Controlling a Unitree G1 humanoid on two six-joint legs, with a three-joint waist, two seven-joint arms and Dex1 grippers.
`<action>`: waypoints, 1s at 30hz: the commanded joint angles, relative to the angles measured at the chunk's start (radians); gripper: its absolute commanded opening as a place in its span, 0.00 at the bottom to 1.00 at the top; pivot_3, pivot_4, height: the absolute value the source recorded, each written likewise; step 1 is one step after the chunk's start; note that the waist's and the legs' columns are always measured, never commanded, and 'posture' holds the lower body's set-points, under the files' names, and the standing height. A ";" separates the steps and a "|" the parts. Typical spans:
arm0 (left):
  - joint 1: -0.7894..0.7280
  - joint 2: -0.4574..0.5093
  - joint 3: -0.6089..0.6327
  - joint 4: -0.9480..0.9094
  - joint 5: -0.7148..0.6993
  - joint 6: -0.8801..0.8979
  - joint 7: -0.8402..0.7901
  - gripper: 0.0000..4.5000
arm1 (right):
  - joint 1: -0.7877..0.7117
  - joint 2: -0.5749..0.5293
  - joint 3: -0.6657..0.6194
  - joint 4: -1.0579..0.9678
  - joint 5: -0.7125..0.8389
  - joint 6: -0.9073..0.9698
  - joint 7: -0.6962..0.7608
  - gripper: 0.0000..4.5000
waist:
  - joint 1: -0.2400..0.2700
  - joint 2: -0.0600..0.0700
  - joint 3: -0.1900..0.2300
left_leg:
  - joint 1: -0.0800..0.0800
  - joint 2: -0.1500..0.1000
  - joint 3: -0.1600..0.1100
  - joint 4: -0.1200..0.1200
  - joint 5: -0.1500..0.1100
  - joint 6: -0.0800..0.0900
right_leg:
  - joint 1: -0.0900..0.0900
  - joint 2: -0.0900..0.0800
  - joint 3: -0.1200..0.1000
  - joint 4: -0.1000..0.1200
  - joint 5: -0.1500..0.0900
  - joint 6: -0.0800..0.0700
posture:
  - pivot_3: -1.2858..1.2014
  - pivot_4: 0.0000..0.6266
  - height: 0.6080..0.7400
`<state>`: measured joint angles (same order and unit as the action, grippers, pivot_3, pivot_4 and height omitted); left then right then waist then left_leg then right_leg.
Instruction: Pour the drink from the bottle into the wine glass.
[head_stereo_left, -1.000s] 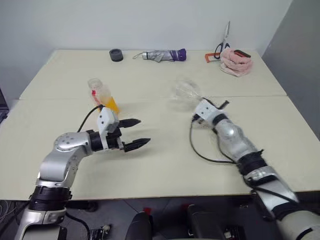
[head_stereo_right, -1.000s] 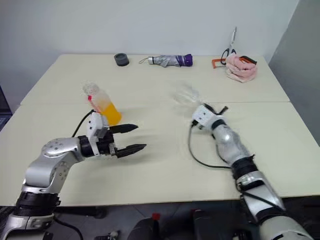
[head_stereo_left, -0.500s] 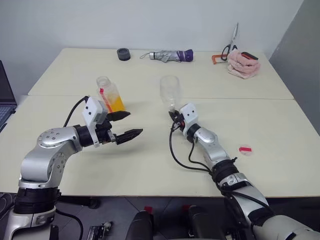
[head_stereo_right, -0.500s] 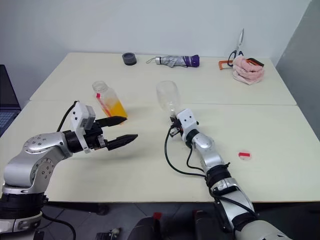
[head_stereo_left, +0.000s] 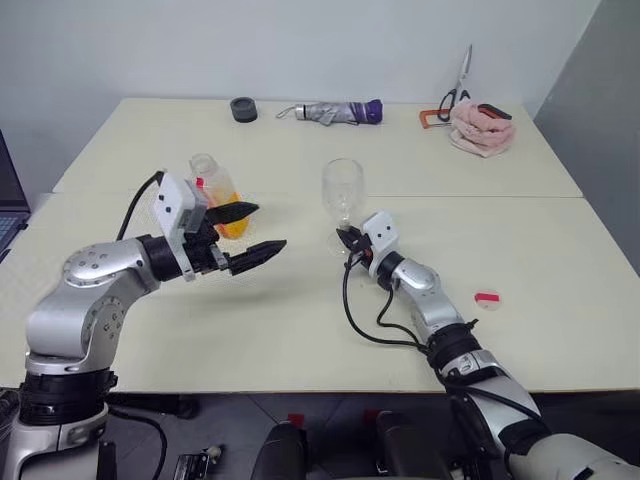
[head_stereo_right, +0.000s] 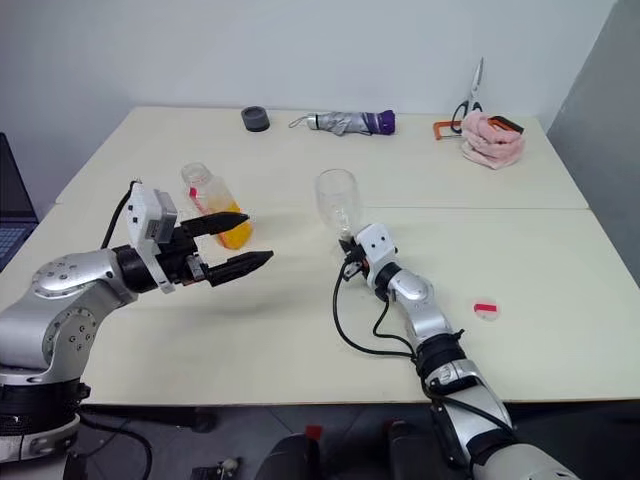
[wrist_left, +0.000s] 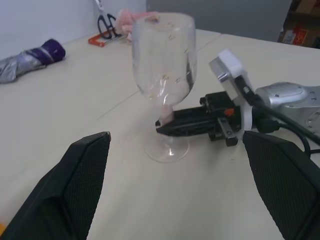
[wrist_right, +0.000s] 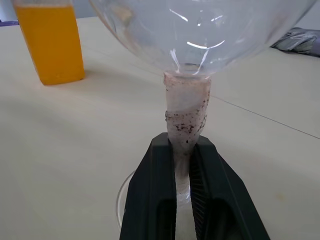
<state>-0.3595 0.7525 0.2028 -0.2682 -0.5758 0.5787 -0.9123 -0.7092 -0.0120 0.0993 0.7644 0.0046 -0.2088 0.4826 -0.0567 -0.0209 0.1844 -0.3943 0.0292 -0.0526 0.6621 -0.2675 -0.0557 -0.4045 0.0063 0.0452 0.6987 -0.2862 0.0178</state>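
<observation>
Left eye view is showing the bottle (head_stereo_left: 216, 189) standing upright on the table (head_stereo_left: 300, 320) toward the robot's left, its long axis vertical, its neck showing no red cap, and its lower half holding the orange drink (head_stereo_left: 228, 212). The left gripper (head_stereo_left: 252, 232) is hovering just in front of it on the near side, fingers spread wide and empty, one fingertip overlapping the bottle's lower part in this view, though I cannot tell whether it is touching. That gripper is pointing roughly level and toward the middle of the table, so it is aiming past the bottle and not at it; the bottle is sitting beside and behind the fingers, not between them. The left arm is plainly the nearer one, and I judge the coming move is turning on swinging those open fingers round to straddle the bottle's body. The wine glass (head_stereo_left: 342, 193) is standing upright and empty near the table's middle, well apart from the bottle on its right. The right gripper (wrist_right: 183, 165) is lying low and level over the table, its fingers pressed together on the glass's stem just above the foot, steadying it. A small red disc (head_stereo_left: 489, 298), perhaps the cap, is lying on the table further right.
</observation>
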 joint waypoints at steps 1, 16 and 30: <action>-0.011 0.022 0.033 -0.043 -0.011 -0.018 0.005 1.00 | -0.004 -0.006 -0.006 0.052 0.003 0.022 0.011 0.02 | -0.001 0.000 0.000 | 0.000 0.000 0.000 0.000 0.000 0.000 | 0.000 0.000 0.000 0.000 0.000 0.000 | 0.52 0.24 1.00; -0.054 0.024 0.045 -0.017 -0.008 -0.055 -0.001 1.00 | -0.013 -0.012 -0.016 0.051 0.028 0.030 0.023 0.32 | 0.000 0.000 0.000 | 0.000 0.000 0.000 0.000 0.000 0.000 | 0.000 0.001 0.000 0.001 0.000 0.000 | 0.52 0.24 1.00; -0.031 0.014 0.044 -0.004 -0.009 -0.089 -0.007 1.00 | 0.054 -0.048 -0.025 -0.056 0.050 0.093 0.054 0.99 | 0.001 0.000 0.000 | -0.001 0.000 0.000 0.000 0.000 0.000 | 0.000 0.000 0.000 0.000 0.000 0.000 | 0.52 0.24 1.00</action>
<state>-0.3930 0.7623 0.2245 -0.2636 -0.5755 0.5124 -0.9169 -0.6773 -0.0435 0.0891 0.7370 0.0453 -0.1316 0.5292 -0.0558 -0.0208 0.1845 -0.3952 0.0291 -0.0528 0.6620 -0.2674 -0.0558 -0.4047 0.0066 0.0451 0.6982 -0.2862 0.0178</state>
